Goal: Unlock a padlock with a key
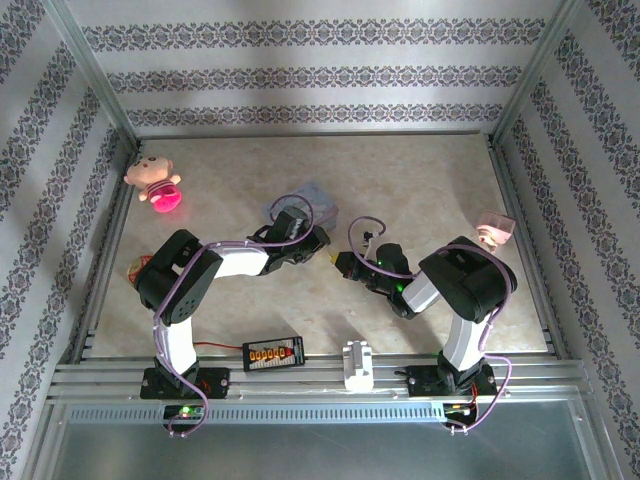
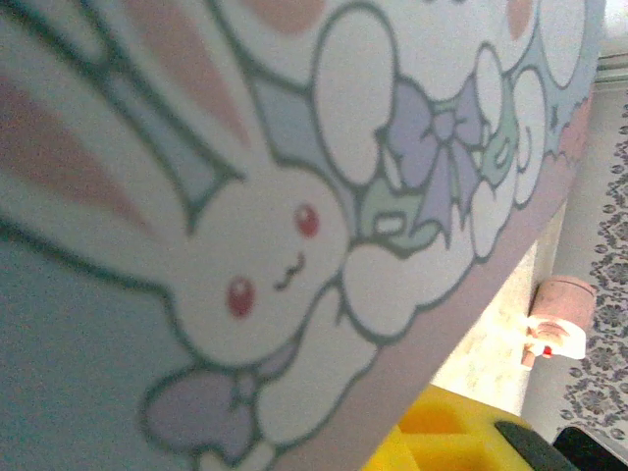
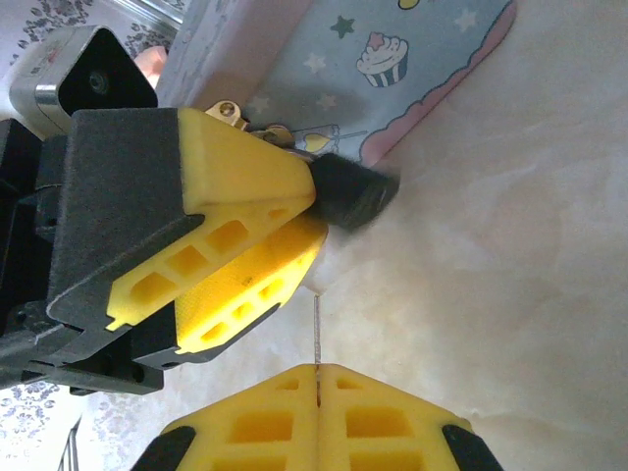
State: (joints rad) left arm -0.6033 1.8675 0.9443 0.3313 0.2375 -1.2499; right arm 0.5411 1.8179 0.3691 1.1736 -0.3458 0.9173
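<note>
The left end effector (image 3: 312,211) reaches to the middle of the pale marbled counter (image 3: 510,275), where its yellow fingers stand only narrowly apart and pinch a small dark rounded piece at their tips. The piece is blurred, but by its look it is the tiny dark grey metal padlock (image 3: 351,192). It sits at the near right edge of the pale blue rectangular tin box (image 3: 392,69) printed with stars, a cupcake and a cartoon rabbit, and small brass-coloured fittings (image 3: 229,109) are just beside it on the tin's rim. The right end effector (image 3: 319,373) is pressed fully together on a thin grey key (image 3: 317,329) – seen edge-on as a sliver – whose tip points toward the left fingers and stops just short of them. A pink plush doll (image 1: 153,180) lies at the far left of the counter, well apart from the tin, and a black box with orange markings (image 1: 272,352) rests on the near rail between the arm bases.
</note>
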